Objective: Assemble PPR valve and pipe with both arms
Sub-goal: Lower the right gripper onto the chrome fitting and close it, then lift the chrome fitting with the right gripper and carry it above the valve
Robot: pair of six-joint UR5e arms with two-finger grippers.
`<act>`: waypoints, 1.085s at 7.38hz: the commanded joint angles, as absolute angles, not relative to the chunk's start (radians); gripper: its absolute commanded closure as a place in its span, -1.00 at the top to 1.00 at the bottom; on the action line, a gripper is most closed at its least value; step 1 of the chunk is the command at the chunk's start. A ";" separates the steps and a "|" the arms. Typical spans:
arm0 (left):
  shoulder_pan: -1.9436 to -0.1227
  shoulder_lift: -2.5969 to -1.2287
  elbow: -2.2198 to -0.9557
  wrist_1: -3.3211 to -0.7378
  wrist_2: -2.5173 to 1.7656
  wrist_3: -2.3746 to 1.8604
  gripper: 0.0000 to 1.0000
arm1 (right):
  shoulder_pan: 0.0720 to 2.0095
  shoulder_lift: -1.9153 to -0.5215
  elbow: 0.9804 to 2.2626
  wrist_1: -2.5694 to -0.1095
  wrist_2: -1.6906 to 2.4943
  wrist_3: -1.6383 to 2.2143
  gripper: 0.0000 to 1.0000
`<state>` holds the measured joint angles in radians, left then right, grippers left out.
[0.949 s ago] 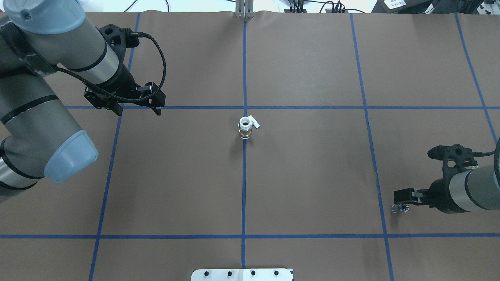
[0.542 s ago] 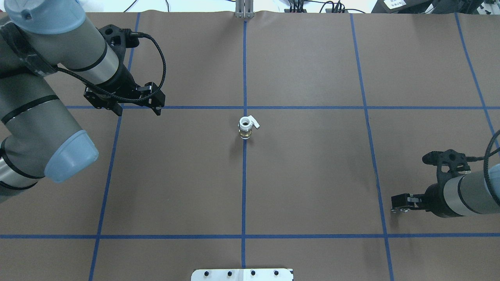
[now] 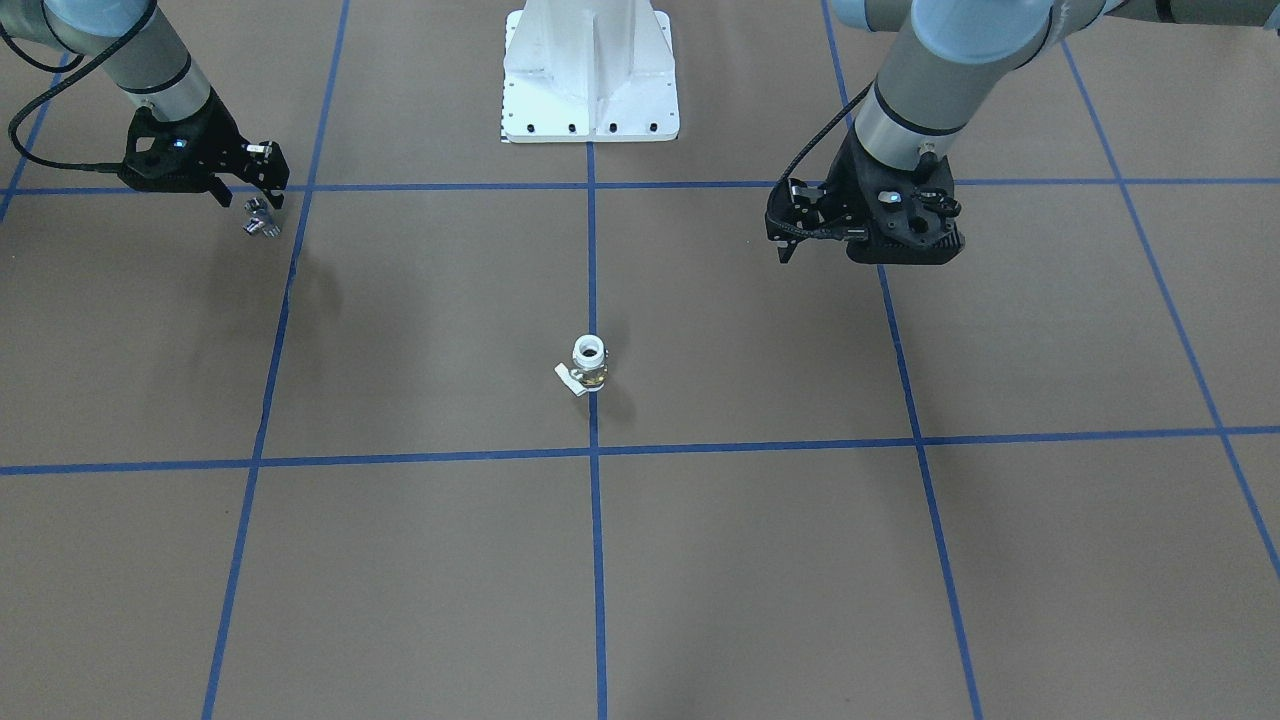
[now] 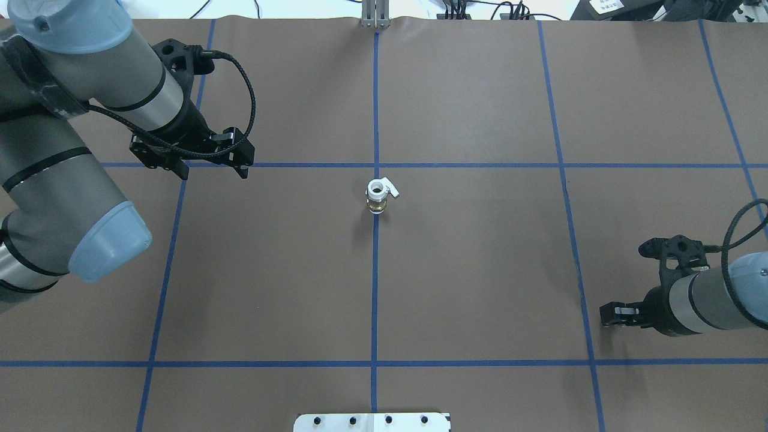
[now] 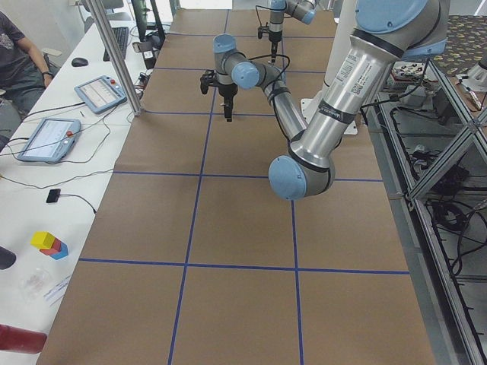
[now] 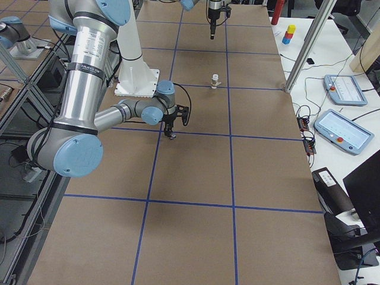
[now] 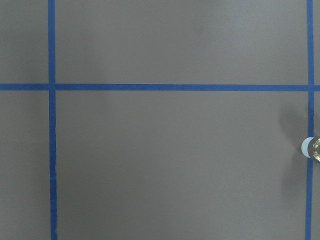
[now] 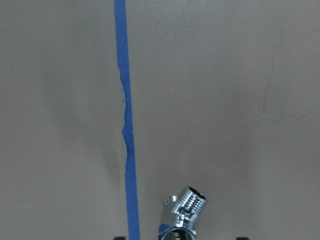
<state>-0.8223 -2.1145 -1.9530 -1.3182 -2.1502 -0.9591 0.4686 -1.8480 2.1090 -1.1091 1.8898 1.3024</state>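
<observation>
Fig. My bench (image 4: pixel 480 270), brown-covered and gridded with blue tape lines (image 4: pixel 374 300); in the left side view, a white desk (image 5: pixel 30 228) with two tablets (image 5: pixel 47 138) occupies the frame's left edge.

Table (image 4: pixel 480 270) covered in brown paper, marked with blue tape grid (image 4: pixel 480 363). PPR valve (image 4: pixel 378 197) stands upright on centre tape line, just below a crossing. White pedestal base (image 3: pixel 590 80) sits at robot-side edge.
</observation>
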 commanded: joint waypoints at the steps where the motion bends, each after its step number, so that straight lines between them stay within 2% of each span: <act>1: -0.822 -2.114 -1.959 -1.318 -2.151 -0.965 0.98 | 0.469 -1.848 2.106 -1.109 1.890 1.299 0.08; 7: -0.824 -2.112 -1.962 -1.318 -2.149 -0.965 0.98 | 0.471 -1.822 2.080 -1.109 1.896 1.289 0.08; 8: -0.824 -2.112 -1.962 -1.318 -2.149 -0.965 0.98 | 0.471 -1.825 2.079 -1.109 1.896 1.287 0.02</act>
<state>-0.8237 -2.1125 -1.9626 -1.3177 -2.1493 -0.9651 0.4693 -1.8226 2.0813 -1.1090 1.8960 1.2913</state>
